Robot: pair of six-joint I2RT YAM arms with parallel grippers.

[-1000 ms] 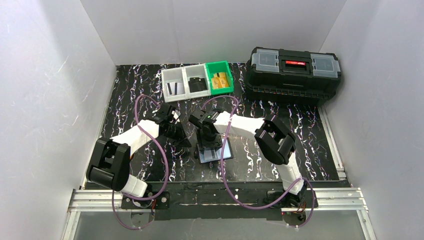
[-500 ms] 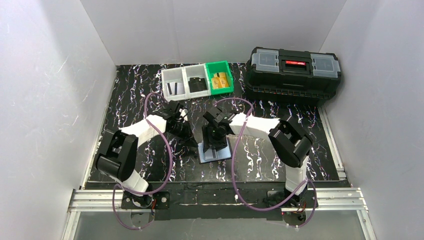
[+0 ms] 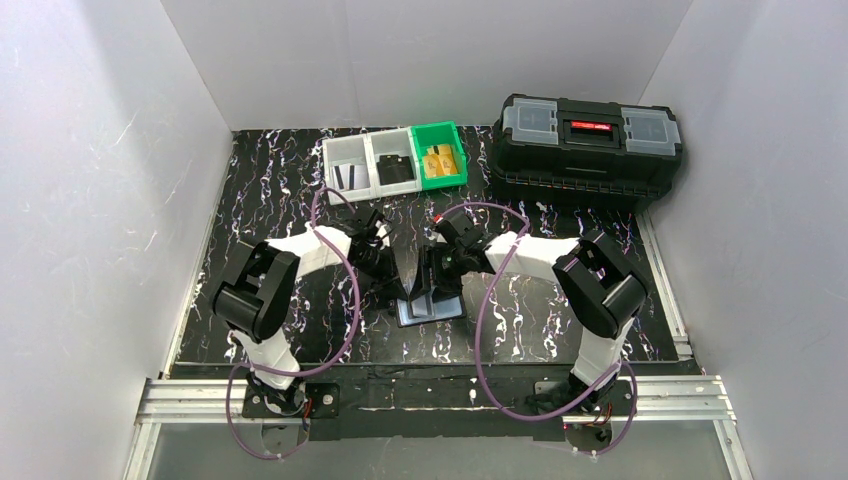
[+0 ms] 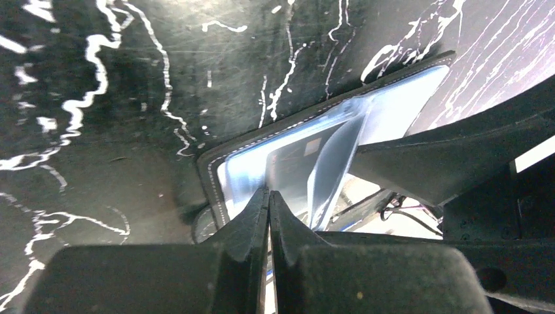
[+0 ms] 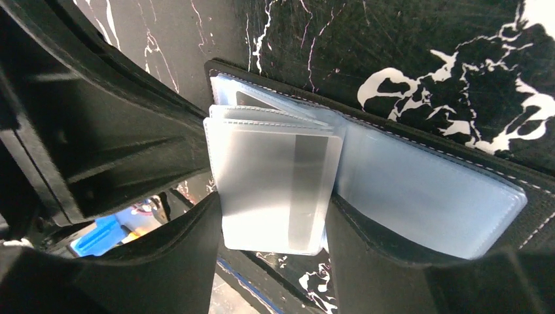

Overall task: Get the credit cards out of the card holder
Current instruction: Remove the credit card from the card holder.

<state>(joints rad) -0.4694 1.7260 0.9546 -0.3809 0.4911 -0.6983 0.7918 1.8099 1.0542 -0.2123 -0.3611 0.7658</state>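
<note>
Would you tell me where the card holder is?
The card holder lies open at the top view's centre, between the left arm and right arm, below the green bin.

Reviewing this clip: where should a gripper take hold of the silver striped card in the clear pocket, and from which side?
Probably the whitish-silver card's near edge, facing the right wrist camera, pinched across its flat faces. That end looks free, while the far end sits by the pocket's stitched seam inside the card holder; the card is held edgewise by the right gripper.
</note>
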